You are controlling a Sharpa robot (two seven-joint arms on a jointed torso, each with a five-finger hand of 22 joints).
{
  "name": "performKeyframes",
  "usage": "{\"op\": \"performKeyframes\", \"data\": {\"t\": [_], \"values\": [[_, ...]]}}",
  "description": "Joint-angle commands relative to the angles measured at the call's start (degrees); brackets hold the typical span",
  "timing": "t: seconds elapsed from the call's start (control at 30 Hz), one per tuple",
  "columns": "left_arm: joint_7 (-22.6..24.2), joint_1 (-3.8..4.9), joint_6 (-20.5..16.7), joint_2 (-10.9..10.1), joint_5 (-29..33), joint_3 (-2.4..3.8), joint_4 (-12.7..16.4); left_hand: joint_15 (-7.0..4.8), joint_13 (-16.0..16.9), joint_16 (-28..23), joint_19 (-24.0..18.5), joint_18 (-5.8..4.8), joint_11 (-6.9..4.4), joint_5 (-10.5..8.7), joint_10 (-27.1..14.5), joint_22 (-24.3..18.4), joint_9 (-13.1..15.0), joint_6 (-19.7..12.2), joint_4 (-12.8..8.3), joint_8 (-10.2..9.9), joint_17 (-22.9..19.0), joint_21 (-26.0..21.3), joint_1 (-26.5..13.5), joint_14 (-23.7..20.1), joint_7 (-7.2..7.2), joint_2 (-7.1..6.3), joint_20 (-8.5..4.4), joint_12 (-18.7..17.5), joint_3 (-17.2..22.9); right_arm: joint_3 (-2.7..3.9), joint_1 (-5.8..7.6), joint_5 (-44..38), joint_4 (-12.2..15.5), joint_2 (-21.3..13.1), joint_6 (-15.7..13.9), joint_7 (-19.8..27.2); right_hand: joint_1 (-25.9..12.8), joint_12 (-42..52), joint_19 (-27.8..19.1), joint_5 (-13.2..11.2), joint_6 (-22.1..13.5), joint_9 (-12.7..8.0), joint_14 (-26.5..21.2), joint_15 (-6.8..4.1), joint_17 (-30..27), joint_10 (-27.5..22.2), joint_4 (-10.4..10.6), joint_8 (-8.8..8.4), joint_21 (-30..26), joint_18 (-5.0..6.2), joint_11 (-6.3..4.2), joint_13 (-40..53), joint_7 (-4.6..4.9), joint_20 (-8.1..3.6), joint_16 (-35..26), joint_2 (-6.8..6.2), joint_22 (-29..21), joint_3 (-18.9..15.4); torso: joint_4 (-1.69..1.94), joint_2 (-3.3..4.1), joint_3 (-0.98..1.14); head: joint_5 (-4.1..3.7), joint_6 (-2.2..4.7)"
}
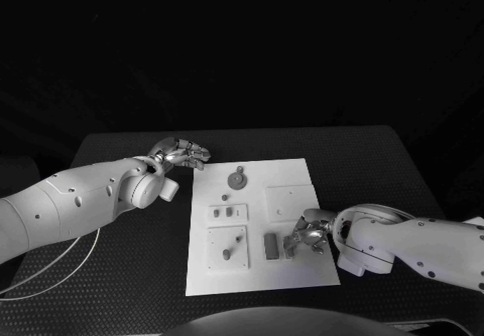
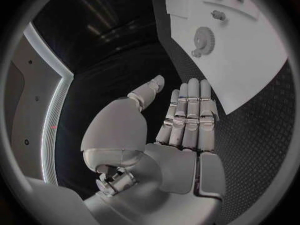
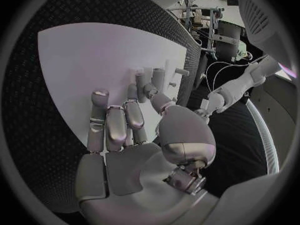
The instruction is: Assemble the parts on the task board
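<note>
The white task board [image 1: 292, 199] lies in the middle of the black table. On it are a round gear-like part [image 1: 237, 180], a grey rectangular part [image 1: 272, 246] and small pieces on raised plates [image 1: 226, 211]. My left hand [image 1: 182, 152] hovers off the board's far left corner; in the left wrist view its fingers [image 2: 187, 115] are straight, the thumb is apart and it holds nothing, with the gear [image 2: 203, 37] beyond it. My right hand [image 1: 308, 235] sits over the board's right side, just right of the rectangular part. Its fingers [image 3: 115, 127] stretch over the board [image 3: 94, 60], with a small grey block held between thumb and index finger.
The black textured table mat [image 1: 121, 280] surrounds the board on all sides. A thin white cable [image 1: 61, 269] loops under my left arm at the table's left edge. Upright pegs [image 3: 156, 77] stand on the board just beyond my right hand's fingertips.
</note>
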Motion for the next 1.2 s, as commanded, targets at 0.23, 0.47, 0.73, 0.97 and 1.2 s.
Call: {"op": "performKeyframes", "data": {"t": [0.23,0.47,0.73,0.97,1.2], "values": [[0.4,0.05,0.7,0.0,0.2,0.03,0.2,-0.02,-0.1,-0.4,0.2,0.53,0.13,0.06,0.0,-0.1,-0.1,-0.3,0.1,0.3,0.1,0.0,-0.5,0.4,0.21,0.03,0.24,0.2,-0.2,-0.09,-0.14,0.1,-0.3,0.3,2.1,0.0,-3.7,-0.7,0.4,0.2,0.5,-0.8,-0.3,-0.35,-0.6,-0.2,0.5,-0.45,-0.4,1.39,0.16,-0.5,0.2,-0.15,-0.4,-3.1,0.8,-0.4,-0.03,-0.01,0.03,0.06,-0.21],[0.3,0.05,0.8,0.0,0.2,0.03,0.1,-0.03,-0.1,-0.4,0.2,0.53,0.14,0.06,-0.1,-0.1,-0.1,-0.3,0.2,0.3,0.1,0.0,-0.5,0.4,0.22,0.03,0.24,0.2,-0.2,-0.09,-0.14,0.1,-0.1,0.4,2.3,0.1,-4.5,-0.7,0.5,0.2,0.6,-1.0,-0.3,-0.34,-0.7,-0.2,0.7,-0.54,-0.5,1.39,0.17,-0.5,0.22,-0.2,-0.5,-3.85,0.8,0.1,-0.03,-0.02,0.01,0.08,-0.3],[0.3,0.05,0.8,0.0,0.2,0.03,0.1,-0.03,-0.1,-0.4,0.2,0.53,0.14,0.07,-0.1,-0.1,-0.1,-0.3,0.2,0.3,0.2,0.0,-0.5,0.4,0.22,0.03,0.24,0.2,-0.2,-0.09,-0.14,0.1,0.0,0.4,2.6,0.2,-4.5,-0.7,0.6,0.2,0.7,-1.1,-0.2,-0.35,-0.7,-0.2,0.6,-0.53,-0.6,1.39,0.14,-0.5,0.19,-0.27,-0.5,-3.64,0.8,0.7,-0.01,-0.02,0.01,0.06,-0.37],[0.3,0.05,0.7,0.0,0.2,0.03,0.1,-0.03,-0.1,-0.5,0.2,0.53,0.14,0.07,-0.1,-0.1,-0.1,-0.3,0.2,0.3,0.2,0.0,-0.5,0.4,0.22,0.03,0.24,0.2,-0.2,-0.09,-0.15,-0.2,-0.1,0.4,2.7,0.1,-1.1,-0.7,0.6,0.2,0.8,-1.3,-0.2,-0.37,-0.7,-0.2,0.0,-0.52,-0.7,1.39,0.08,-0.5,0.14,-0.42,-0.5,-2.69,1.0,3.5,-0.02,-0.01,0.01,0.05,-0.41],[0.3,0.05,0.9,0.0,0.2,0.03,0.1,-0.03,-0.1,-0.5,0.2,0.53,0.14,0.06,-0.1,-0.1,-0.1,-0.3,0.2,0.3,0.2,0.0,-0.5,0.4,0.23,0.03,0.24,0.2,-0.2,-0.09,-0.15,-0.4,-0.1,0.5,3.9,0.4,1.5,-0.7,0.4,0.2,0.6,-1.3,-0.4,-0.34,-0.8,-0.2,-0.2,-0.45,-0.6,1.39,0.09,-0.4,0.12,-0.32,-0.5,-2.42,1.2,5.0,-0.03,-0.01,0.02,0.01,-0.44]]}}
